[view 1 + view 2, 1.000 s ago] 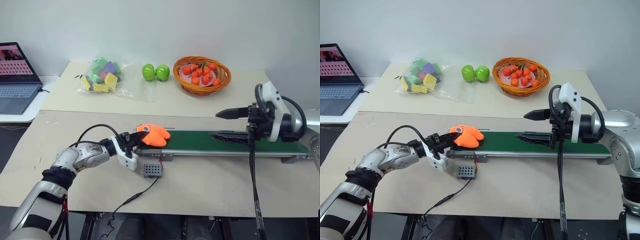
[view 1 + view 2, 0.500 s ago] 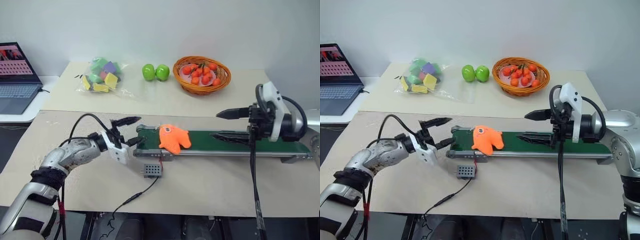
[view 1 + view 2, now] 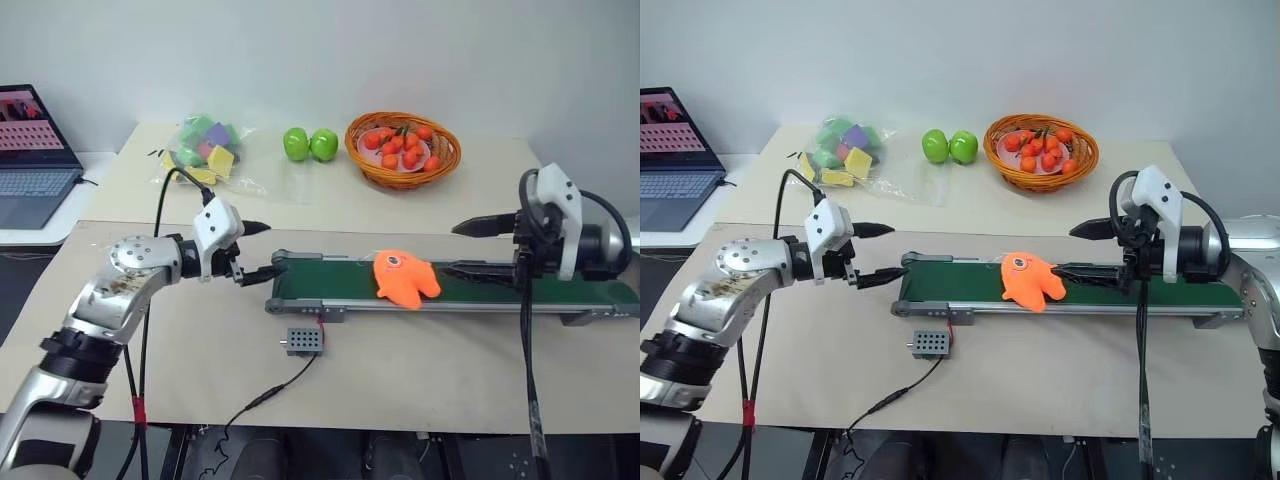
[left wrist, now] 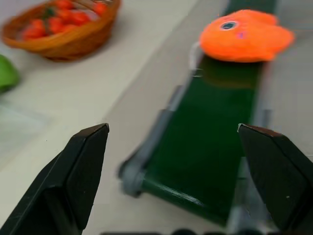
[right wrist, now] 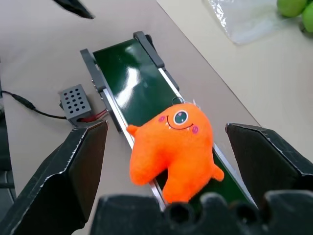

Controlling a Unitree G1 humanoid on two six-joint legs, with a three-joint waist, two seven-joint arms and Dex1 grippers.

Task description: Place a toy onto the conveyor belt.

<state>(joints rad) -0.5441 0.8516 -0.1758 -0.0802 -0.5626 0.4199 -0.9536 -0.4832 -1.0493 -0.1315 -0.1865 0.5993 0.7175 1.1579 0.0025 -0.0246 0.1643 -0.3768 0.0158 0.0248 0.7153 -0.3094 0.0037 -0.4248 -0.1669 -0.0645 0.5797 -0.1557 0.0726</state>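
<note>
The orange toy (image 3: 405, 280) lies on the dark green conveyor belt (image 3: 330, 278), about mid-length, partly hanging over the near rail. My left gripper (image 3: 262, 250) hovers open and empty just off the belt's left end, pointing along it toward the toy (image 4: 244, 36). At the belt's right part, my right gripper (image 3: 455, 248) is open too, with its fingers spread on either side of the belt line and the toy (image 5: 173, 147) a short way in front of them, untouched.
A small grey perforated box (image 3: 304, 341) with a cable sits in front of the belt. At the back stand a wicker basket of orange fruits (image 3: 403, 150), two green apples (image 3: 310, 144) and a bag of foam blocks (image 3: 205, 150). A laptop (image 3: 35, 150) is at far left.
My left gripper opened, let go of the toy and drew back up and left of the belt's end. The toy travelled right along the belt. The right gripper shifted slightly right.
</note>
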